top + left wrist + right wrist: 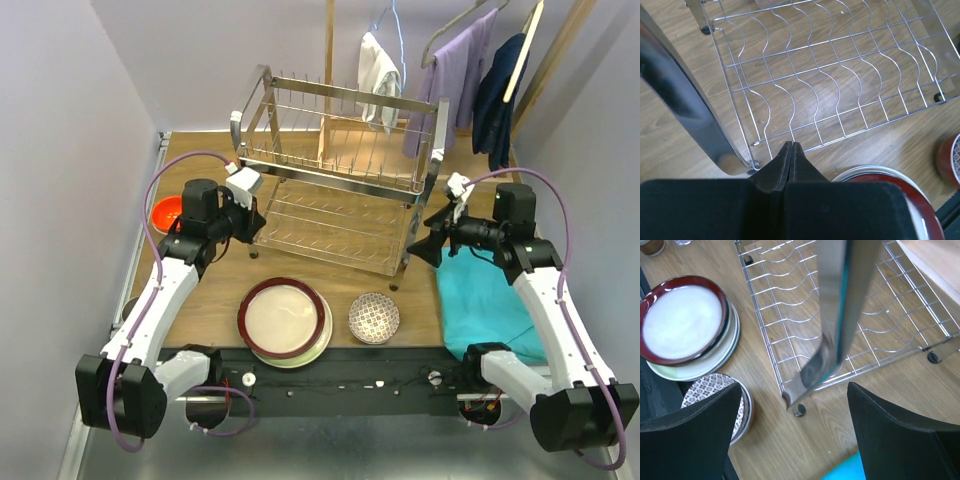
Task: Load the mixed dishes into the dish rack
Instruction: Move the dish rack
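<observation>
The chrome dish rack stands mid-table with both tiers bare. A stack of plates, topped by a dark-red-rimmed cream one, lies in front of it, with a red-patterned bowl to their right. An orange bowl sits at the far left. My left gripper is shut on nothing by the rack's front-left leg; in the left wrist view the left gripper points at the lower tier. My right gripper is open by the front-right leg; its wrist view shows the right gripper straddling the rack post.
A teal cloth lies on the table under the right arm. A wooden stand with hanging clothes rises behind the rack. Pale grey walls close in on both sides. A beige cup shows at the right wrist view's top-left corner.
</observation>
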Controlling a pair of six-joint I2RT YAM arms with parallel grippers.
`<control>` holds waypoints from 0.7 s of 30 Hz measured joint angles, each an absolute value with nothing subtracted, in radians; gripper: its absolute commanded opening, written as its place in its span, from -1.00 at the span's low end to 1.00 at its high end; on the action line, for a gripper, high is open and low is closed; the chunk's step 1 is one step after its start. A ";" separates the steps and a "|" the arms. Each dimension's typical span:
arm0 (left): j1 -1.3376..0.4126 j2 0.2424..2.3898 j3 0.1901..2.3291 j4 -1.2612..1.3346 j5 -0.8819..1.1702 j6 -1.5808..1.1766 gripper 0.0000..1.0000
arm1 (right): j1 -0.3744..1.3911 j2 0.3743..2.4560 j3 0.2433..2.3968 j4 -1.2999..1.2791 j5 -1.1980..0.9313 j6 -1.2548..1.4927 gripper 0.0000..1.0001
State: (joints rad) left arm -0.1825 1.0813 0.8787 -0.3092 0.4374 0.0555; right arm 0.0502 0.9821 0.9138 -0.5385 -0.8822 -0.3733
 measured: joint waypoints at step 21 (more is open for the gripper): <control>-0.190 0.952 0.853 -0.456 0.336 -0.056 -0.07 | 0.241 0.985 0.852 -0.290 -0.411 -0.076 0.01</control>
